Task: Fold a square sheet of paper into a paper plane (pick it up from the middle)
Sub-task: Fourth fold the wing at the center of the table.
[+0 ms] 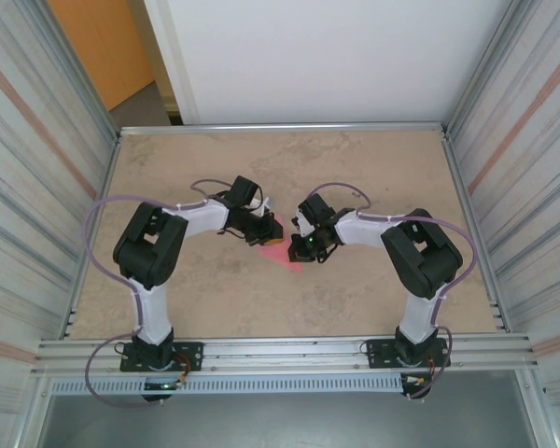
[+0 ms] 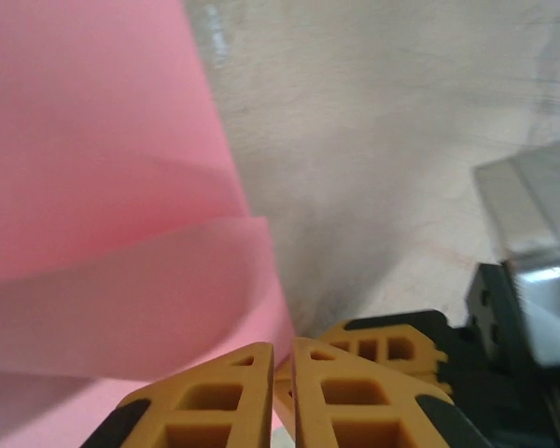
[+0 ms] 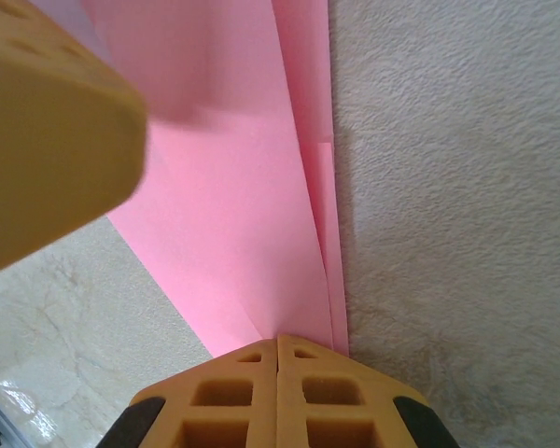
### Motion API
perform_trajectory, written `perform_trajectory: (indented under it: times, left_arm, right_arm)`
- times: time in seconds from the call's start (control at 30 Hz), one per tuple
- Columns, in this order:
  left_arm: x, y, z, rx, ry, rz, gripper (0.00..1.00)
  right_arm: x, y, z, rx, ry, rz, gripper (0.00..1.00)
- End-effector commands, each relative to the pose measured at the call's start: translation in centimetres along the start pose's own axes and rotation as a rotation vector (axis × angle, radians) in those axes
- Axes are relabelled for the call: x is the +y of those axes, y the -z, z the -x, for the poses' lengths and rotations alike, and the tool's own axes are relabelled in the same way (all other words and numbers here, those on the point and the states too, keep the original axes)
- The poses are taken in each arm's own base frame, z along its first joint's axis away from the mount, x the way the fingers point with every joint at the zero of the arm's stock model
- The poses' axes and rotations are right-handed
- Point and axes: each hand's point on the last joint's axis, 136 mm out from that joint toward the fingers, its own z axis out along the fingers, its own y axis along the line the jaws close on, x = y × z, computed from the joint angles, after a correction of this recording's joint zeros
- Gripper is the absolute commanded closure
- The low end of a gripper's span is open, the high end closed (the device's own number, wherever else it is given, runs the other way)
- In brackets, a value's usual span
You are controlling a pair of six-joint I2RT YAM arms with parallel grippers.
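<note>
Top view, 6 o'clock edge: both arm bases are bolted there, elbows out, forearms converging on the middle of the beige stone-patterned tabletop (image 1: 355, 168).

**Left tool** (image 2: 282, 350): the orange ribbed fingers stand narrow, only a sliver apart. The gap shows no pink, so it does not look closed on the thin pink-red paper sheet (image 2: 103, 187). From the wrist, one layer of the sheet rises in a soft curve at 10 o'clock of the fingertips, lifted rather than flat. An orange finger of the other tool sits just beside, at 3 o'clock.

**Right tool** (image 3: 278, 338): fingers are pressed fully together, tips touching the folded edge of the sheet. I cannot tell whether a layer is caught between them. Running to 12 o'clock from the tips are a long straight crease and a narrow overlapped strip, lying flat on the tabletop.

**Sheet position:** near the tabletop centre, between the two tools. The left tool is at its 11 o'clock and the right tool at its 2 o'clock. A pink corner points toward 5 o'clock.

**Progress (judgement):**
- Done: folding is under way, with at least one lengthwise crease set and layers overlapping.
- Not yet done: no narrow dart shape, and one flap is loose and uncreased.
- Left: seating that flap, the remaining wing folds, and the final centre fold.
</note>
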Motion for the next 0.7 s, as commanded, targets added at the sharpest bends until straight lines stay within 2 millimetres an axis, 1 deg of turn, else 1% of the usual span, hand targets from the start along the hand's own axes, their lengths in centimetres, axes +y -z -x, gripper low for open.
perform_trajectory:
  times: [0.0, 0.13, 0.27, 0.33, 0.47, 0.6, 0.67]
  left_arm:
    - [-0.8, 0.2, -0.1, -0.036, -0.087, -0.041, 0.85]
    - [0.0, -0.9, -0.8, -0.010, -0.088, -0.045, 0.86]
    - [0.5, -1.8, -0.9, 0.006, -0.088, -0.037, 0.86]
    - [1.3, -1.9, -0.8, 0.002, -0.076, -0.002, 0.86]
    - [3.4, -2.0, -0.6, -0.008, -0.040, 0.091, 0.88]
    - [5.4, -1.9, -0.3, -0.015, 0.008, 0.121, 0.88]
    - [5.9, -1.7, 0.0, -0.021, 0.016, 0.127, 0.88]
  right_arm:
    - [-3.4, -1.7, -3.2, 0.099, -0.090, -0.105, 0.98]
    - [-3.4, -1.8, -3.3, 0.106, -0.093, -0.104, 0.98]
    - [-3.6, -1.9, -3.5, 0.113, -0.101, -0.110, 0.98]
    - [-3.8, -2.0, -3.6, 0.117, -0.106, -0.116, 0.98]
    - [-4.5, -2.1, -4.1, 0.127, -0.124, -0.142, 0.98]
    - [-5.5, -2.1, -5.0, 0.146, -0.134, -0.199, 0.98]
    - [-6.0, -2.2, -5.6, 0.161, -0.140, -0.226, 0.98]
